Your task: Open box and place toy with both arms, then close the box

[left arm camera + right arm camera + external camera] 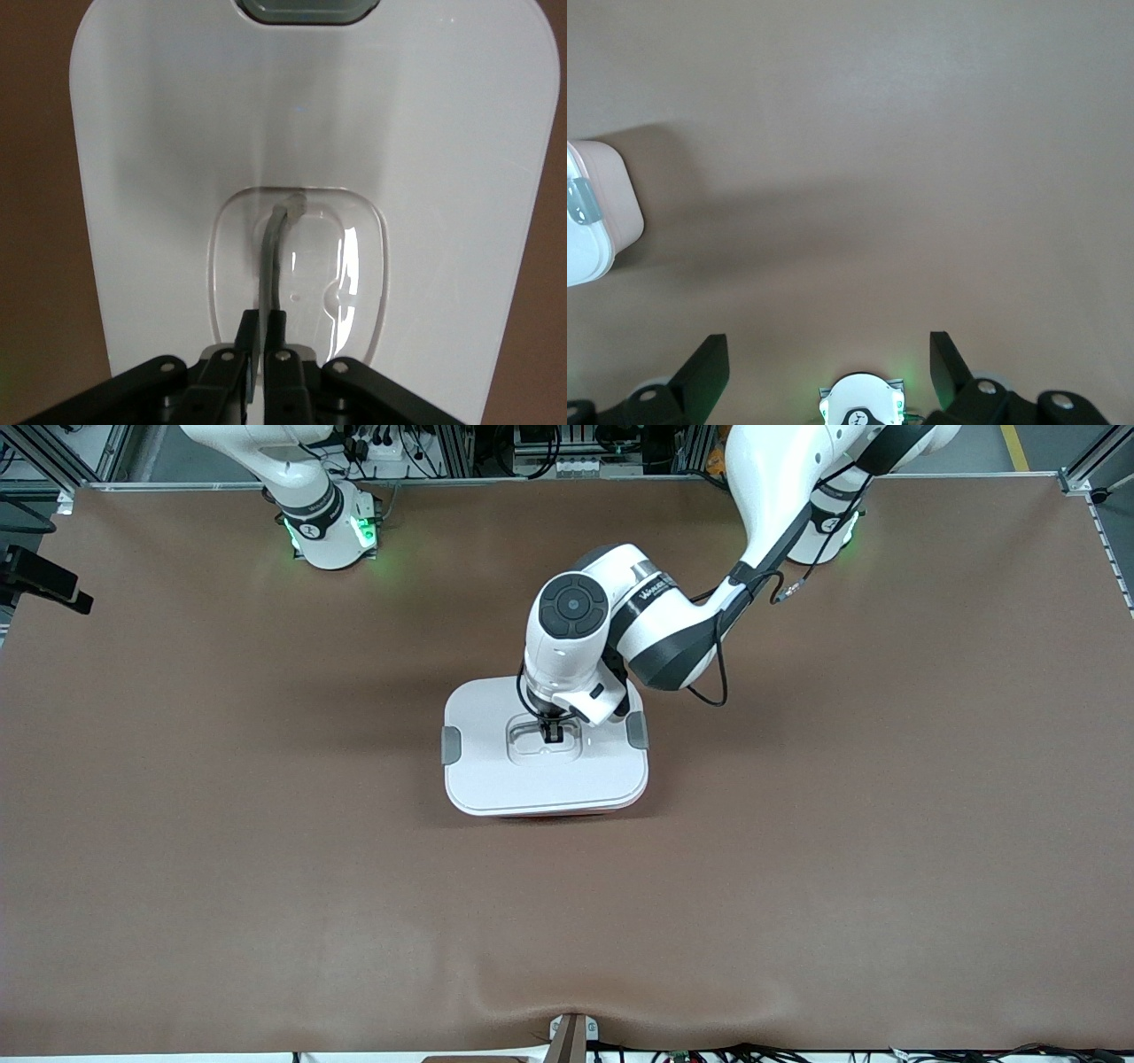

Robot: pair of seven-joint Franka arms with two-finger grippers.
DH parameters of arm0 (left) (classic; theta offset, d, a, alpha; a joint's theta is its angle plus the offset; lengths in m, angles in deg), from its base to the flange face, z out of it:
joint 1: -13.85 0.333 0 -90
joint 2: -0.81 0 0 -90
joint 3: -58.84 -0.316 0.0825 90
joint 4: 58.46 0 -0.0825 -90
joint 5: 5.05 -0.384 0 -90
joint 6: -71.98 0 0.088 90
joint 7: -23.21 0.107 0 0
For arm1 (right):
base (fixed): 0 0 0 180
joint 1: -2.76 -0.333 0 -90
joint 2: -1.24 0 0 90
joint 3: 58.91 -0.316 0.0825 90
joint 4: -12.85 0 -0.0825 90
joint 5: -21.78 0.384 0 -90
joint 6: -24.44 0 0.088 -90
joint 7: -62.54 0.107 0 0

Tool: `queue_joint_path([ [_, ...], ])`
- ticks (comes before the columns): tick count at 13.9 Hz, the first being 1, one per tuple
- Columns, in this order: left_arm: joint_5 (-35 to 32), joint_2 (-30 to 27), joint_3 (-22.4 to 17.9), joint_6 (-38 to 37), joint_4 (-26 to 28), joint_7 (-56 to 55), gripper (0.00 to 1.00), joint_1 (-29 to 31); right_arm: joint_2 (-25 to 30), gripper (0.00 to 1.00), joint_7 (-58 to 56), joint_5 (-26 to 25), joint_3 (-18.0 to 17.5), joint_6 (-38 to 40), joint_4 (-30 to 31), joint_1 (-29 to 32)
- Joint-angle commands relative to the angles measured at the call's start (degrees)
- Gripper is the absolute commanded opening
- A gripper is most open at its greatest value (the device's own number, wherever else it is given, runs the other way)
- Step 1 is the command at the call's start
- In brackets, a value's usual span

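Note:
The box (496, 771) stands mid-table with its white lid on; a sliver of pink tub (567, 813) shows under the lid's edge nearest the camera. Grey clips (451, 745) sit at both sides. My left gripper (551, 731) is down in the lid's recess, shut on the grey handle (276, 252); its fingers (251, 332) pinch the strap. My right gripper (828, 354) is open and empty, held over bare table near its own base (861, 400); a corner of the box (611, 195) shows at that view's edge. The toy is out of view.
The brown table (266, 824) spreads wide around the box. My black gripper (40, 580) juts in at the right arm's end. A small mount (571, 1036) sits at the table edge nearest the camera.

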Motion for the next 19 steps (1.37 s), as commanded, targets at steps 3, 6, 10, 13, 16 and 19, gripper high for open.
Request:
queue_joint_path([
  [3, -0.9, 0.57, -0.66, -0.02, -1.54, 2.54, 0.0, -0.95, 0.98, 1.0, -1.79, -0.61, -4.97, -1.33, 0.81, 5.02],
  [6, -0.9, 0.48, -0.66, -0.02, -1.54, 3.42, 0.0, -0.51, 1.07, 1.0, -4.79, -0.52, -4.88, -2.04, 1.07, 5.46],
  [10, -0.99, 0.57, -0.75, -0.02, -1.45, 4.82, 0.0, -0.42, 0.98, 1.0, -4.79, -0.61, -4.44, -1.95, 1.16, 4.76],
  [13, -1.07, 0.66, -0.75, -0.1, -1.36, 6.14, 0.0, -0.77, 0.98, 1.0, -4.88, -1.13, -3.92, -2.12, 1.08, 3.97],
  [16, -1.25, 0.92, -0.84, -0.1, -1.36, 6.58, 0.0, -0.95, 0.98, 1.0, -4.88, -1.4, -3.04, -2.21, 1.08, 3.26],
  [19, -2.13, 1.01, -0.84, -0.02, -1.36, 6.58, 0.0, -0.86, 1.07, 1.0, -4.97, -1.49, -3.04, -2.21, 0.99, 3.61],
])
